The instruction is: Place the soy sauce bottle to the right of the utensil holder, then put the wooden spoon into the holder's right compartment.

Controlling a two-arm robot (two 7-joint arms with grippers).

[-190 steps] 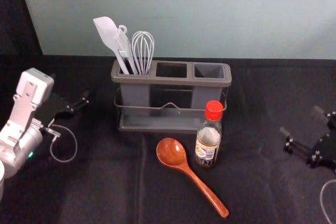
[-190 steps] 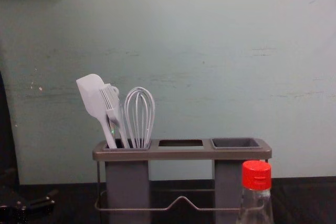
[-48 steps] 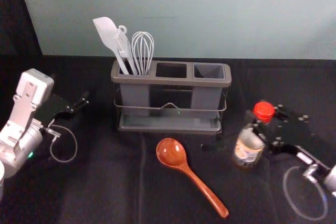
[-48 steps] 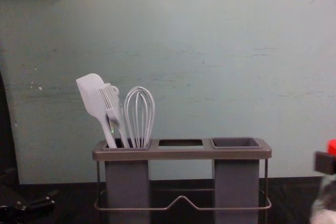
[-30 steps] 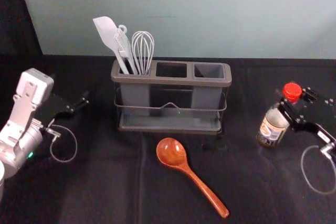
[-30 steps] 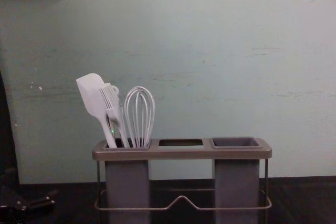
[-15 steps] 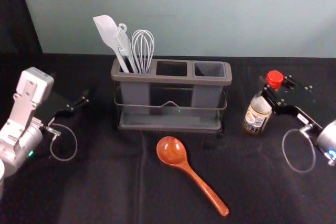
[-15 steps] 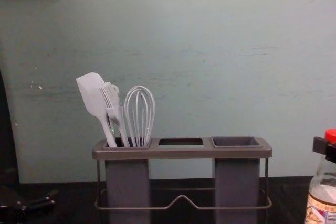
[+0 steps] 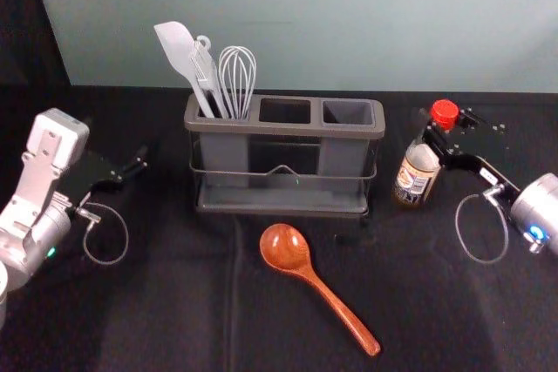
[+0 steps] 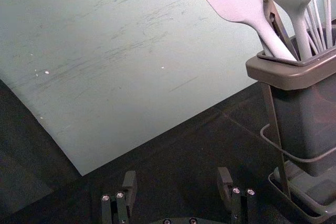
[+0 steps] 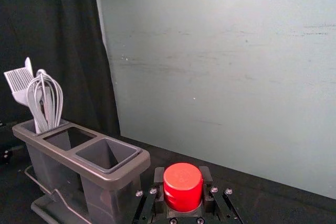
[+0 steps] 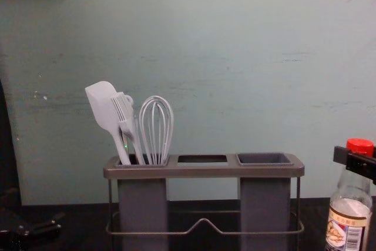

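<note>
Step one in hand: placing the bottle [image 9: 417, 177] right of the holder [image 9: 283, 135].
The right gripper [image 11: 182, 181], right of the holder, pinches the bottle near its cap, just beside the holder; whether its base touches down, I cannot tell. Next, seat it upright, then let go. The spoon [image 9: 285, 248] lies in front of the holder, its turn to come. The left gripper [image 10: 177, 178] is parked left of the holder, fingers spread.

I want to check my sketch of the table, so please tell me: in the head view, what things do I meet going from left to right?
Left claw → spatula → whisk → spoon → bottle, gripped by the right claw.
</note>
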